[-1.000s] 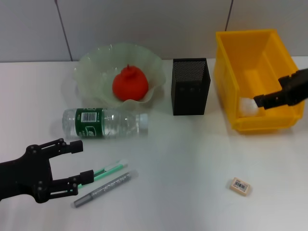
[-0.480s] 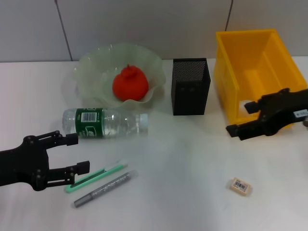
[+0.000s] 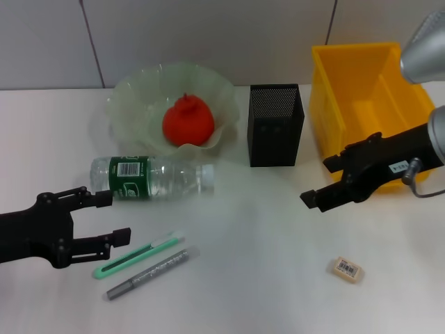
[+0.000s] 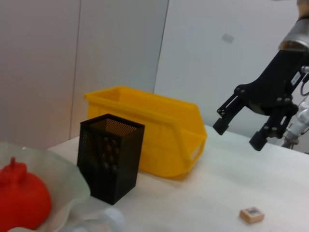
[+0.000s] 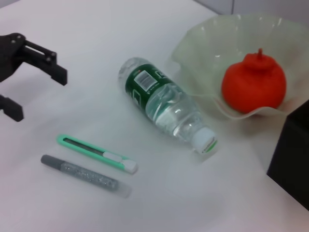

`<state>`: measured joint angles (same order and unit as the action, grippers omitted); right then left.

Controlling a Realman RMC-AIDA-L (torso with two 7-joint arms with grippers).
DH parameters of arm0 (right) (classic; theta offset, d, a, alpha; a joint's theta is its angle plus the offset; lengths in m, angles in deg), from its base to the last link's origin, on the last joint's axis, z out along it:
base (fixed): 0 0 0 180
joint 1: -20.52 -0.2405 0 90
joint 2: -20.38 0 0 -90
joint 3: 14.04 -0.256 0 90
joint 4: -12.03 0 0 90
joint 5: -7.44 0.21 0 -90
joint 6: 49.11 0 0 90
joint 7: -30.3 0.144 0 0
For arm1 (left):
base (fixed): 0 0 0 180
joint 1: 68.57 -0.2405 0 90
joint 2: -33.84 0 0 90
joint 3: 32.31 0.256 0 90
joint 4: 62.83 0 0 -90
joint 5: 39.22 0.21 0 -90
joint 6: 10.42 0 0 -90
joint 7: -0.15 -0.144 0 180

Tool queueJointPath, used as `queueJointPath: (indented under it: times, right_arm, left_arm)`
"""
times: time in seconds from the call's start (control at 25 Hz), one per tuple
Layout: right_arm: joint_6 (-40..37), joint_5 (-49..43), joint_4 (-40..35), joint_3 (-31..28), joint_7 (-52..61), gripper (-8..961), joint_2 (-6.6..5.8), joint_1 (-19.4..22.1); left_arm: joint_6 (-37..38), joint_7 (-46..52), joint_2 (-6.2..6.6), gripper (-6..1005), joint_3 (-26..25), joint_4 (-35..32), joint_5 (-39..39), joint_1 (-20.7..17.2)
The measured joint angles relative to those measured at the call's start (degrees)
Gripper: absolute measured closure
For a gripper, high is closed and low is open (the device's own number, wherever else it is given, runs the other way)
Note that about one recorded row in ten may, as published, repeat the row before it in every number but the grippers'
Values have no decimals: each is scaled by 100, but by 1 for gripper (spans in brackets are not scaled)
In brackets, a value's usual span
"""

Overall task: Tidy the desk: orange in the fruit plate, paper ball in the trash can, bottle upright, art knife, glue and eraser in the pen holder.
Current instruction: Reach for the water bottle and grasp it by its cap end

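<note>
I log one bottle (image 3: 151,178) lying on its side on the desk (image 3: 257,236), just in front of the fruit plate (image 3: 132,97). Its long axis runs across the desk, white cap pointing toward the robot's right and the pen holder (image 3: 276,125).

One art knife (image 3: 138,255) and one glue stick (image 3: 149,273) lie side by side, nearly parallel, near the desk's front edge. Both slant, their pale ends up and to the right.

One orange (image 3: 187,121) sits in the fruit plate, knobbly top up. One eraser (image 3: 347,269) lies flat, well apart from the rest, front right. One trash can (image 3: 368,104) stands beside the pen holder.

My left gripper (image 3: 110,218) hovers with its claw wide and empty, between the bottle and the knife's near end. My right gripper (image 3: 325,181) hangs in front of the trash can, claw wide, holding nothing.

The left wrist view shows the pen holder's mesh wall, but not the knife or glue. The right wrist view shows the bottle's barcode label and green print on the cap's end clearly; the eraser and trash can lie outside it.
</note>
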<state>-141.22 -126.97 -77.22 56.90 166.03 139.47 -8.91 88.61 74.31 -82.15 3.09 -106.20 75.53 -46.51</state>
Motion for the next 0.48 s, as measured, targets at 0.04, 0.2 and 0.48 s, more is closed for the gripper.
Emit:
queueJointPath:
  times: [0.04, 0.2, 0.48]
  right_arm:
    - [-4, 4, 50, -10, -33, 142, -5, -41]
    - [-46, -15, 235, -77, -217, 142, -49, -212]
    - [-594, -21, 684, -486, -477, 142, -179, -716]
  left_arm:
    - [-11, 3, 3, 195, 1, -8, 4, 4]
    - [-119, 56, 1, 195, 2, -284, 118, 2]
    - [-287, 346, -13, 195, 9, -561, 481, 37]
